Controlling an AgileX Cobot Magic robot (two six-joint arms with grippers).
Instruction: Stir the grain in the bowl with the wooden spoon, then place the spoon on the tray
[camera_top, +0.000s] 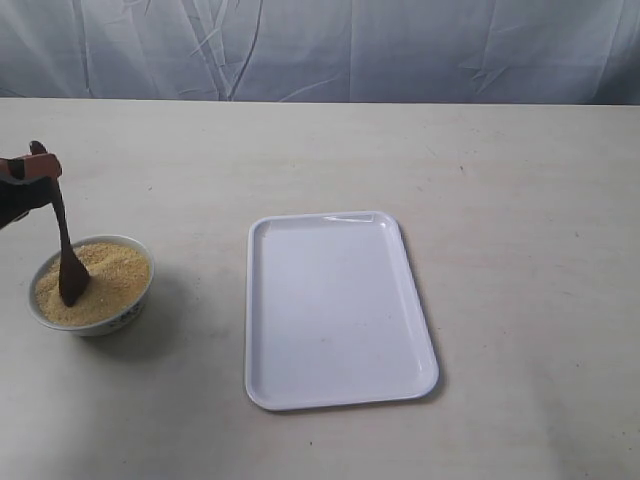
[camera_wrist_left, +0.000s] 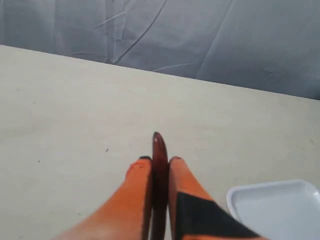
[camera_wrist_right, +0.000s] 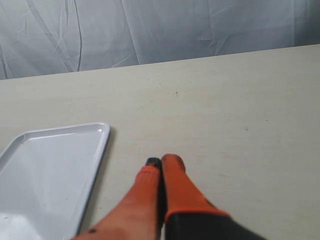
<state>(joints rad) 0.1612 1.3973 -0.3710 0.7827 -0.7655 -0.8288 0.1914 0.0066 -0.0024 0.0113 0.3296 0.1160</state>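
While the pale beige surface (camera_top: 500, 180) fills most of what we see, a wrinkled grey-blue cloth (camera_top: 400, 50) hangs behind its far edge. Next in size comes the tray (camera_top: 340, 310), white, rectangular and round-cornered, lying flat near the middle of the surface with a low raised rim all around.

Well apart from it, toward the left edge of the exterior view, stands the bowl (camera_top: 120, 318), small, round and white. We make out a dark pattern on its outer wall, too small for us to read as writing or a mark. The grain (camera_top: 115, 275) fills it nearly to the rim as a sandy yellow heap.

The wooden spoon (camera_top: 66, 250) stands nearly upright, tilted a little. Its oval end is sunk in the grain at the left side of the bowl, and its slim handle rises to the left claw (camera_top: 42, 168). That claw is clenched on the upper handle. In the left wrist view we see the dark glossy handle pinched between two orange fingers (camera_wrist_left: 137, 175), its tip poking out just past them.

The right claw (camera_wrist_right: 161, 162) hovers over the surface near a corner of the tray, apart from it. Its orange fingers are pressed together and grasp nothing.
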